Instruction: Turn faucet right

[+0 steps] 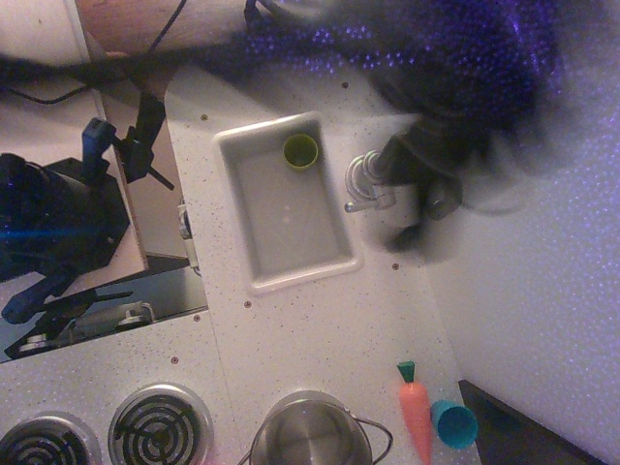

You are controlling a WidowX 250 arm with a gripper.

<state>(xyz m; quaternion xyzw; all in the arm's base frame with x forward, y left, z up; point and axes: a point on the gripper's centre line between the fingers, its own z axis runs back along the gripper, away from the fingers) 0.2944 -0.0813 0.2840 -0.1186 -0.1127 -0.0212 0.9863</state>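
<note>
- The faucet (pixel 373 182) stands on the desk (pixel 320 329) just right of the sink (pixel 254 247); its spout is mostly hidden.
- The claw (pixel 426 208) is a dark blur over the spout; spread or pinching, I cannot tell.
- A green cup (pixel 300 151) sits in the sink's far corner.
- Carrot (pixel 416 412), blue cup (pixel 453 423) and pot (pixel 310 431) lie near.
</note>
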